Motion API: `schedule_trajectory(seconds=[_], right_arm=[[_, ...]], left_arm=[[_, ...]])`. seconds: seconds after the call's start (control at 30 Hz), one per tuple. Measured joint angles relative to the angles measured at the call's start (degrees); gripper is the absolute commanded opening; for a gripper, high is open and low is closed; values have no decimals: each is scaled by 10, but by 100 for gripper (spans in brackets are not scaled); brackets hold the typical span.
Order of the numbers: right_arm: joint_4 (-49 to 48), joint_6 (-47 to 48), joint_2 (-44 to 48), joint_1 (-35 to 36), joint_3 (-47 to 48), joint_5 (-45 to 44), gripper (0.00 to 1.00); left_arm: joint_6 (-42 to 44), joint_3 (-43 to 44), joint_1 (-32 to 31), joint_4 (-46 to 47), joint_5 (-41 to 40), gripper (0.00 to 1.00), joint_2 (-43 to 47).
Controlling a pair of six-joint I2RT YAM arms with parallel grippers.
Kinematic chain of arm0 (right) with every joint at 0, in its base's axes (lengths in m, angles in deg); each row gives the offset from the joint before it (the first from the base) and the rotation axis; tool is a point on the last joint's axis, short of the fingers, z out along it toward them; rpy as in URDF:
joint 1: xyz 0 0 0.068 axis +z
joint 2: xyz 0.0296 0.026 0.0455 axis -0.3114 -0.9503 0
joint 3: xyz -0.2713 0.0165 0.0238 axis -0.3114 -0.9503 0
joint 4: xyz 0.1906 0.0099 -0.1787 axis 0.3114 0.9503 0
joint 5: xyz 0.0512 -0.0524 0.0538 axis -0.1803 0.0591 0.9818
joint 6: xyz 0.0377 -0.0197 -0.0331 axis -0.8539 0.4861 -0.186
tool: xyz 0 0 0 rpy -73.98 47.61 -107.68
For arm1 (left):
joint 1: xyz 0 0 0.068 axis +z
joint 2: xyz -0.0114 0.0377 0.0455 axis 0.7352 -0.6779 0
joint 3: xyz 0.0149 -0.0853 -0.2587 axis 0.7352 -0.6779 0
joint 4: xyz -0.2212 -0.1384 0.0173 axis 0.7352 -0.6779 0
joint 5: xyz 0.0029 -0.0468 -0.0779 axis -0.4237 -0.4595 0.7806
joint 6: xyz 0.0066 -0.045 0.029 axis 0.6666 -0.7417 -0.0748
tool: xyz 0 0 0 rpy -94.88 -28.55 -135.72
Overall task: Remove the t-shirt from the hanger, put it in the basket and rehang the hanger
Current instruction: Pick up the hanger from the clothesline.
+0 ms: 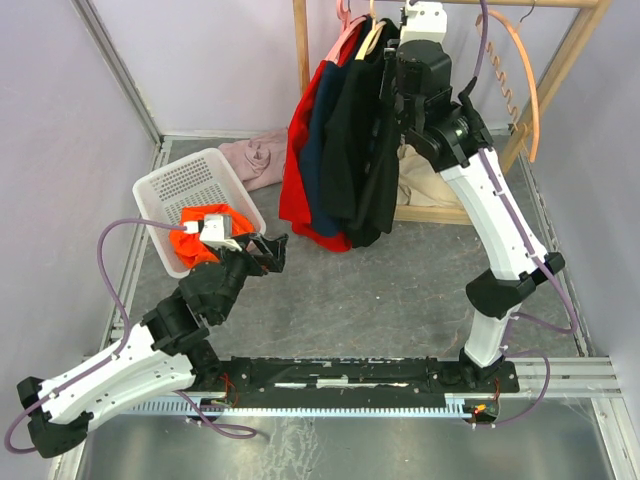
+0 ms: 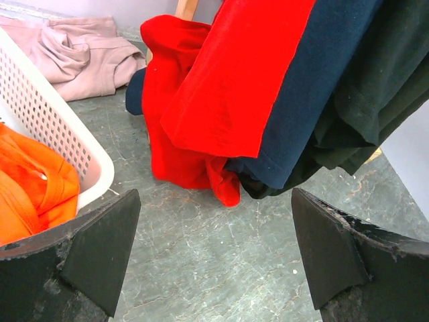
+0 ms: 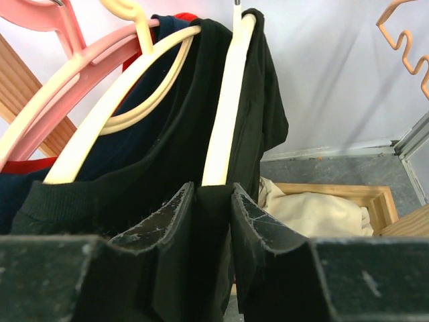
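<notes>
**A:** Which step?

**B:** The grab. Right claw [image 3: 213, 201] is up at the rack [image 1: 300, 60], clamped on the black tee [image 3: 251, 100] at the shoulder, just under the tip of its cream hanger [image 3: 224, 100]. Cloth fills the gap between the jaws.

**A:** Tee off yet?

**B:** No. It's fully hung, the end garment on the rail. Another black one, a navy tee [image 2: 328, 87] and a red tee [image 2: 228, 80] are packed beside it.

**A:** Left claw?

**B:** Left claw [image 2: 214, 194] has its jaws wide apart and holds nothing. It's well above the bench [image 2: 221, 268], next to the basket [image 1: 190, 180], facing the hems.

**A:** Next move?

**B:** My read: drag that shoulder down and out past the hanger tip so one side slips free, then clear the other. The pinch needs to be on cloth only. I can't tell if the hanger tip is caught in it too.

**A:** And if it is?

**B:** Then the hanger likely rides along or swings. The neighbours are tight, so a sideways pull could snag the next one. The left claw could take the hem to help.
</notes>
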Motion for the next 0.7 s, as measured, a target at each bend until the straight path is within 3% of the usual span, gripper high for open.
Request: schedule_trajectory(seconds=[0.13, 0.7], right_arm=[[3, -3, 0, -8, -3, 0, 24], [-19, 40, 37, -50, -45, 7, 11]], left_arm=[[0, 0, 0, 3, 5, 99, -4], [1, 0, 0, 23, 9, 99, -22]])
